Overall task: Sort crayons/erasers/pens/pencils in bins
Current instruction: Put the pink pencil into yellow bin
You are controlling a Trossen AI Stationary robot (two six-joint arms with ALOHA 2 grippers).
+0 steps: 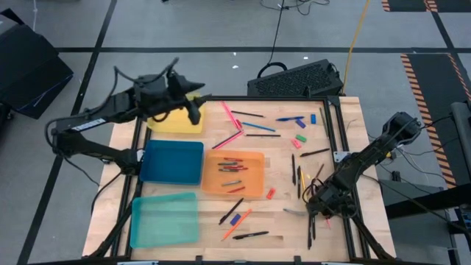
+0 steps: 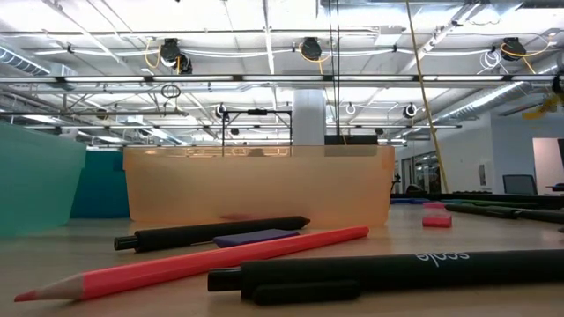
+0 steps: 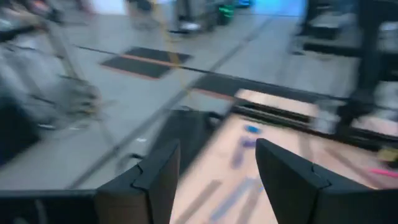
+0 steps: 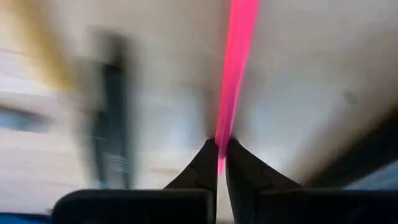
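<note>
Bright pink, a pencil (image 4: 235, 74) runs straight out from between the tips of the right gripper (image 4: 222, 155), whose fingers are pinched nearly together on its near end, low over the wooden table (image 1: 353, 125) near its right edge. A dark pen (image 4: 113, 118) lies just beside the gripper, though blur makes it hard to read. The left gripper (image 3: 217, 168) hangs over the yellow bin (image 1: 176, 121) at the far left, fingers spread apart and holding nothing.
</note>
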